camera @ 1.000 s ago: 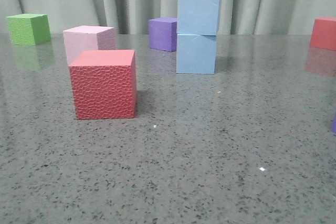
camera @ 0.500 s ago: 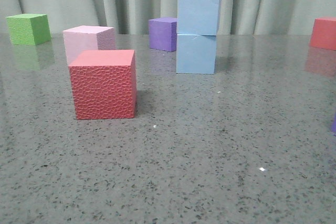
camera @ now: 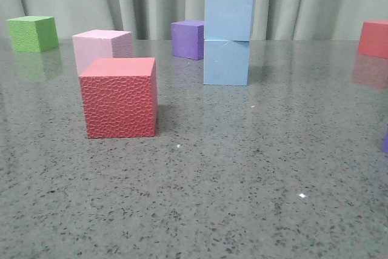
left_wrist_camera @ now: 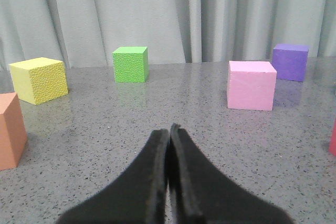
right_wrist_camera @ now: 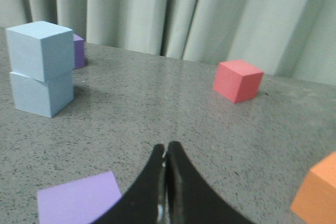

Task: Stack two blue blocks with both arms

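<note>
Far back on the counter point(camera: 242, 168), one blue block point(camera: 229, 13) sits on the other blue block point(camera: 226, 62); light, soft foam, best gripped on opposite side faces. Left tool point(left_wrist_camera: 169, 129) is closed, empty. Right tool point(right_wrist_camera: 166, 150) likewise, stack well apart.

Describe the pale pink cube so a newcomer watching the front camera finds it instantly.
Start at the two stacked blue blocks mid-table, then look left to the textured red cube. The pale pink cube sits right behind it, the only smooth pastel pink one.
</note>
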Robot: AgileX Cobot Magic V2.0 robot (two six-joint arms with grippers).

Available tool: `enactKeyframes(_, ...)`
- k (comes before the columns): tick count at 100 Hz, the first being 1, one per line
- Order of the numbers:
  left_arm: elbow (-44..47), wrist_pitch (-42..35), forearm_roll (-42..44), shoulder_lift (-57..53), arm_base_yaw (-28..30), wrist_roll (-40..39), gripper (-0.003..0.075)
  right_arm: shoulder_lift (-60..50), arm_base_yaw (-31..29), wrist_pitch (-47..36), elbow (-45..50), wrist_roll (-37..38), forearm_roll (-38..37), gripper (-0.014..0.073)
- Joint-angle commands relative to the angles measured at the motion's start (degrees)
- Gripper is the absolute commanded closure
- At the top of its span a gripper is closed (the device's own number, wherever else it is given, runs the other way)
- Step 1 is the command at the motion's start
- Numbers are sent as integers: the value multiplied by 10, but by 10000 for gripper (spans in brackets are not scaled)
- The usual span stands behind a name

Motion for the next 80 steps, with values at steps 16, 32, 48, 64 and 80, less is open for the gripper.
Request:
enactKeyframes(16,16,-46,-1,-20,2,0,739,-57,-44,-71,39,-6,17,662)
enactKeyframes(32,16,-46,-1,-20,2,0,739,-100,-48,-71,61,-7,17,662)
enactKeyframes(48,16,-46,-1,-20,2,0,739,-98,-48,-84,79,-7,19,662)
enactKeyframes(64,16,-46,-1,-20,2,0,739,-98,-48,-123,107,-7,22,662)
enactKeyframes(80,16,-46,-1,-20,2,0,739,-98,-48,-152,142,-7,22,662)
